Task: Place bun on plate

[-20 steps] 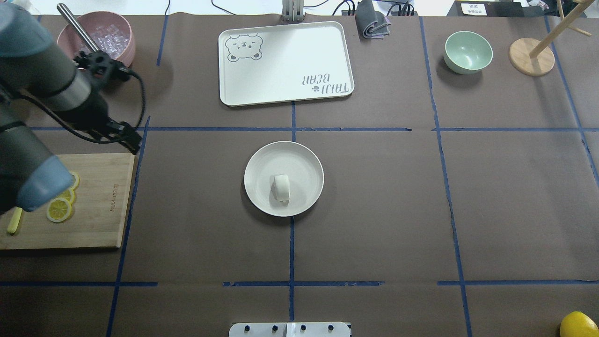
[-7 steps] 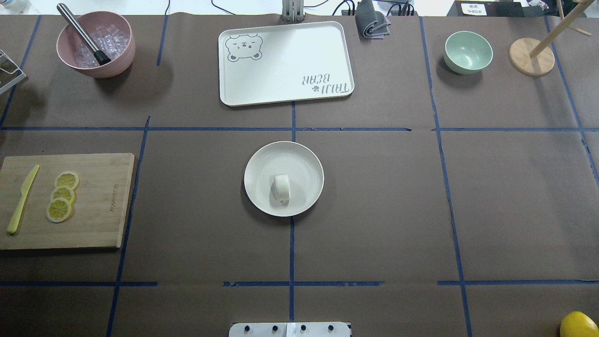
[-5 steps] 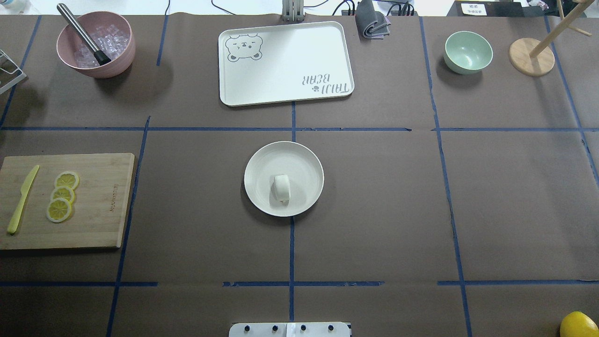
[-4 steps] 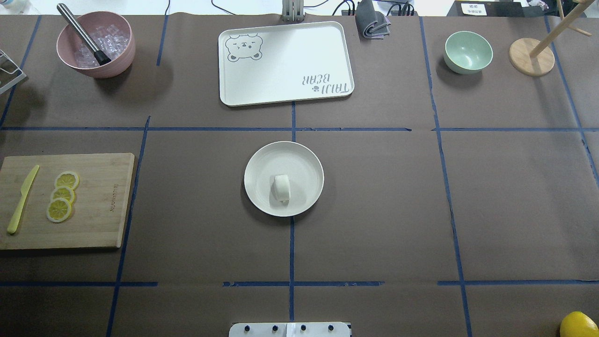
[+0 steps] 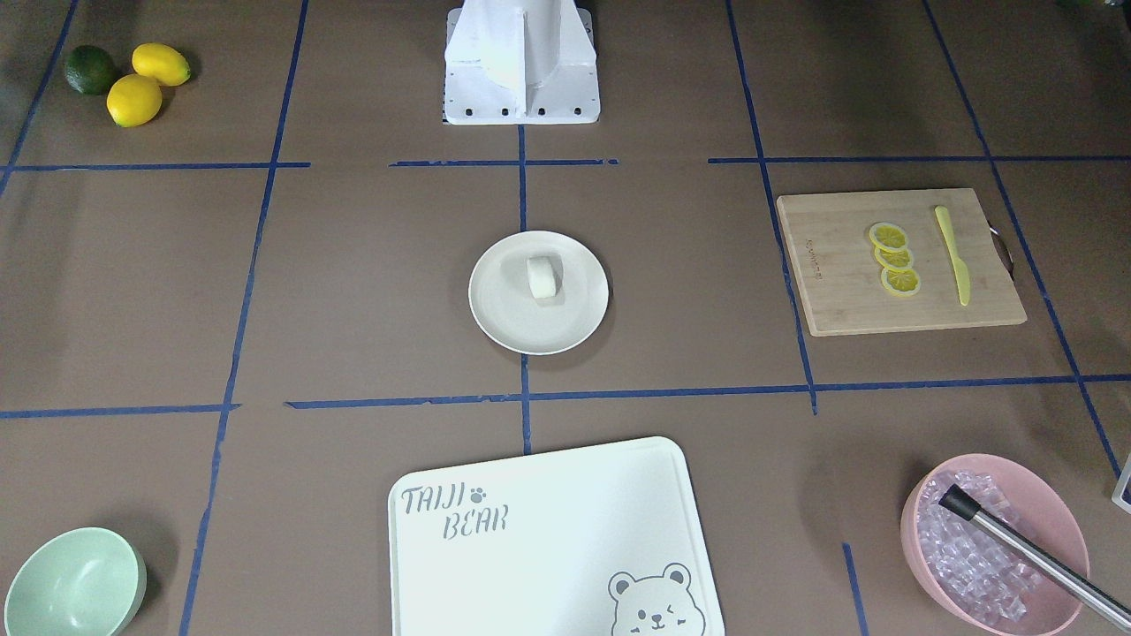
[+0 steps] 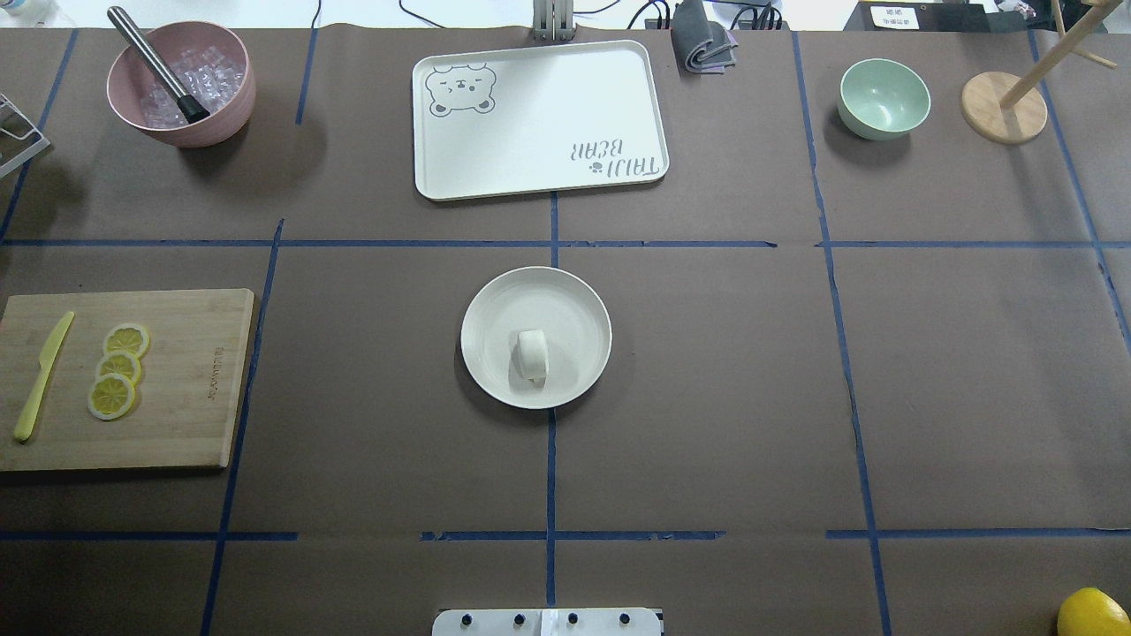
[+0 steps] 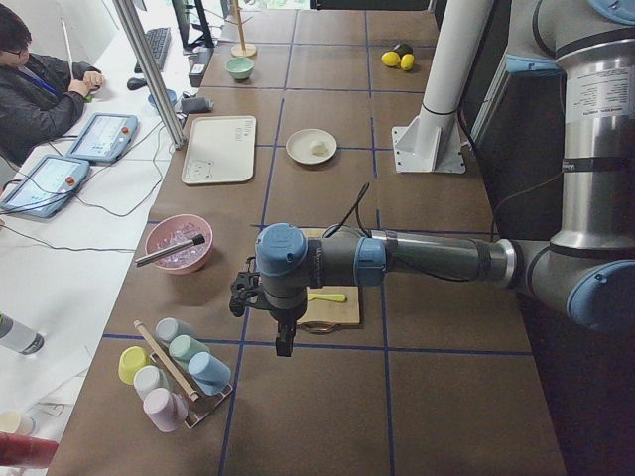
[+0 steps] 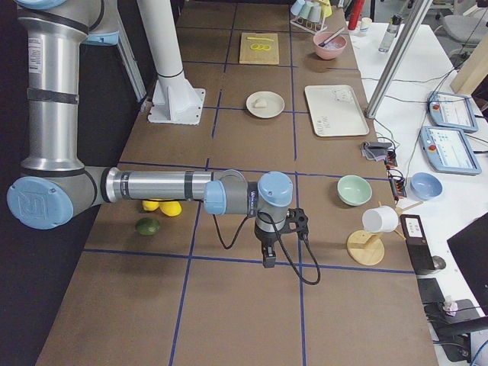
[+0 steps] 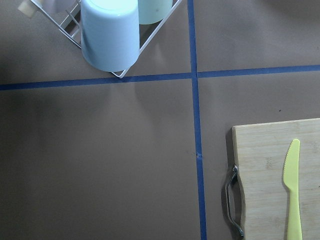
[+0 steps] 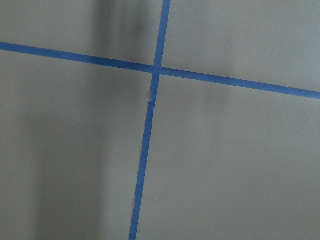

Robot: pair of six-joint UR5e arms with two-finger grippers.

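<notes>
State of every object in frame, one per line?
bun: resting on the plate, nothing gripping it
plate: upright, holding the bun
pink bowl: upright, holds ice cubes and a leaning metal tool
mint-green bowl: upright
cutting board: flat, carrying three lemon slices and a knife
left gripper: off the bun, open or shut unclear
right gripper: off the bun, open or shut unclear

- The left gripper (image 7: 283, 343) and the right gripper (image 8: 269, 259) show only in the side views, so it is impossible to tell how their jaws stand.
- The front view's bottom edge cuts off the tray (image 5: 548, 548) and the pink bowl (image 5: 917, 565).
- The overhead view's bottom right corner cuts the lemon (image 6: 1093, 612).
- In the left wrist view the cutting board (image 9: 260, 165) and the yellow knife (image 9: 292, 190) run off the frame, and the top edge cuts the cups (image 9: 110, 32).
</notes>
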